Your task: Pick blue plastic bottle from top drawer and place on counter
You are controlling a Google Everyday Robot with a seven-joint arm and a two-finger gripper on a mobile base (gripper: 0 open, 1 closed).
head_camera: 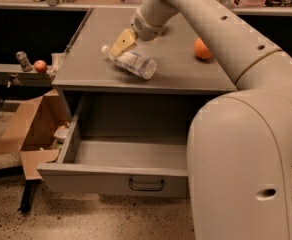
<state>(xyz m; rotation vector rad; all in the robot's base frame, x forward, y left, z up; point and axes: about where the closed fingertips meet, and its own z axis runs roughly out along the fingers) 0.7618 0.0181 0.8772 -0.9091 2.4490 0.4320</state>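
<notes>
The blue plastic bottle (132, 64) lies on its side on the grey counter (186, 76), white cap pointing left. My gripper (122, 42) hangs just above and behind the bottle's neck end, its yellowish fingers (124, 40) spread and off the bottle. The arm reaches in from the right across the counter. The top drawer (101, 179) is pulled out below the counter; the part of its inside that shows holds nothing, and its dark handle (146, 185) faces me.
An orange (202, 49) sits on the counter's right part. An open cardboard box (28, 131) stands on the floor at the left. A small red ball (40, 65) rests on a low shelf at the left. My bulky body (246, 169) blocks the right side.
</notes>
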